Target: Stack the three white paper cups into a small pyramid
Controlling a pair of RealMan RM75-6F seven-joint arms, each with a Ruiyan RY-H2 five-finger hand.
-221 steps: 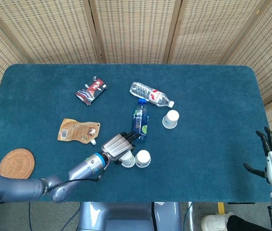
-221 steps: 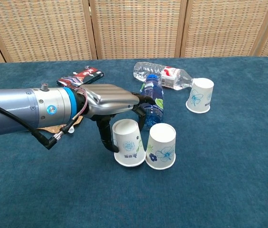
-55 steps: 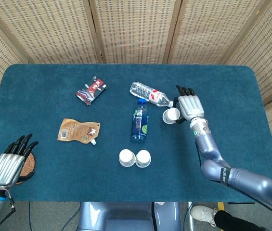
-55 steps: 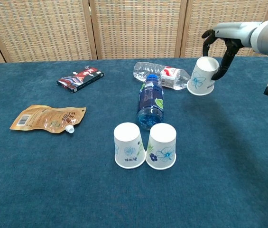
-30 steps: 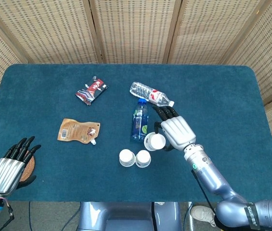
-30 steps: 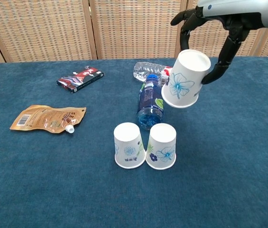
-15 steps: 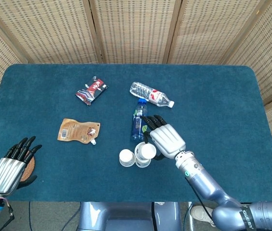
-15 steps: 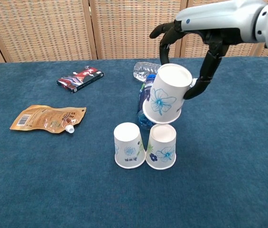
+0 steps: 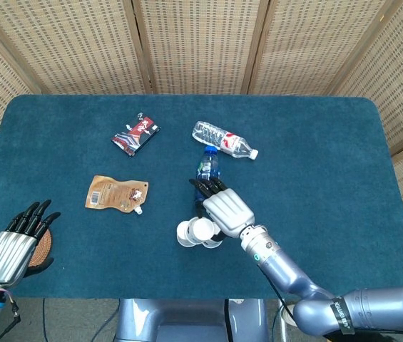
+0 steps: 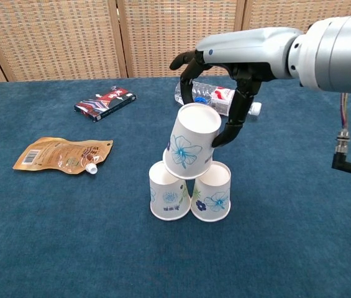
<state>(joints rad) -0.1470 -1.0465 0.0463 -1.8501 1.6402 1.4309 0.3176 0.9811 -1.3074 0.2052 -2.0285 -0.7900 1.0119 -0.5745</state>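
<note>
Right hand [image 10: 225, 93] clamps the tilted third cup [image 10: 189, 141] over both base cups [image 10: 191, 194], aiming for the seam between them.

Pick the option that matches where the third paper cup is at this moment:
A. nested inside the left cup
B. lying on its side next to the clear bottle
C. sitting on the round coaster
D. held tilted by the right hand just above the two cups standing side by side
D: the right hand holds the third cup tilted over the two upside-down cups.
</note>
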